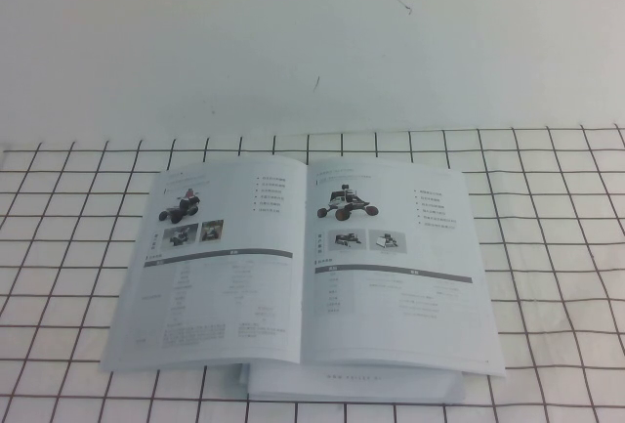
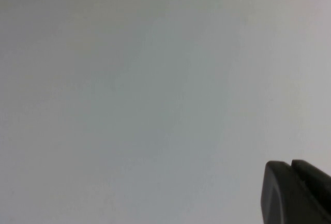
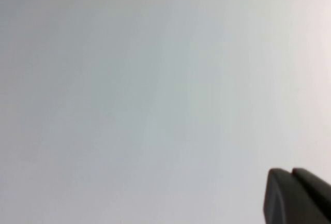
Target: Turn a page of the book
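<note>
wall [image 1: 312,42]: plain white, a few faint marks
bench [image 1: 557,247]: covered by white cloth with black grid lines
light: soft, even, no hard shadows

Work surface: a table under a white cloth [image 1: 88,237] ruled with a black grid. The wall behind it is plain white. One item rests directly on the cloth: a plain white booklet [image 1: 352,385], its near edge showing. The open book [image 1: 303,267] lies on top of that booklet.
</note>
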Motion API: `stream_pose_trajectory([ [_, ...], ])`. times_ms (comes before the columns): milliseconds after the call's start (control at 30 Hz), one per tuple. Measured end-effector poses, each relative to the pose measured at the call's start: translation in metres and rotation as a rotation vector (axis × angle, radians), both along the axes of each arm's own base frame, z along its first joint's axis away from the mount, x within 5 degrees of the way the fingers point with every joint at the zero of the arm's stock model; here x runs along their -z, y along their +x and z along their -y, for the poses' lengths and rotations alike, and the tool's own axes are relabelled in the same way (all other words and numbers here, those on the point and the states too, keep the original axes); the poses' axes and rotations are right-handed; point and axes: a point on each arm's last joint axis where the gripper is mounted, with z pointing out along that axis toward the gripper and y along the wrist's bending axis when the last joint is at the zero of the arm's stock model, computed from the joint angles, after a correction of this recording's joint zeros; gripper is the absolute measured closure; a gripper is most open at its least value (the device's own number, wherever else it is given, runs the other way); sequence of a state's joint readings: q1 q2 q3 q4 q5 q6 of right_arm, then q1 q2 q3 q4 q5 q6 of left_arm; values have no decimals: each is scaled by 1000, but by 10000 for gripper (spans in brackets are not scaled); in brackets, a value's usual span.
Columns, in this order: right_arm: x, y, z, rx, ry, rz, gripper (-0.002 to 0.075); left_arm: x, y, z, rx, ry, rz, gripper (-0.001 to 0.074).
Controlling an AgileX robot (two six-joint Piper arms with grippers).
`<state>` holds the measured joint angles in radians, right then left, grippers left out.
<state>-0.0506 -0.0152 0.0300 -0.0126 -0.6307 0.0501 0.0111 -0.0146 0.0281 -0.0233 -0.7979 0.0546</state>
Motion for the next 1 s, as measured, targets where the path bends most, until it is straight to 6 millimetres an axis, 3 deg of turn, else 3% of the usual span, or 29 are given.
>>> stream_pose_trajectory([
  [100, -2, -1, 0, -2, 1, 26, 728, 1, 1, 0, 29, -27, -18, 738],
  [233, -2, 0, -1, 1, -27, -18, 728, 2, 11, 0, 57, -63, -219, 738],
  [533, -38, -4, 0, 31, -42, -334, 728, -45, 12, 1, 59, -84, -569, 738],
  [833, -55, 14, 0, -3, 40, -747, 728, -51, 57, 1, 52, -105, -958, 737],
  [1000, -54, 34, -7, -86, -61, -1056, 728, -42, 88, 6, 117, -166, -1264, 737],
])
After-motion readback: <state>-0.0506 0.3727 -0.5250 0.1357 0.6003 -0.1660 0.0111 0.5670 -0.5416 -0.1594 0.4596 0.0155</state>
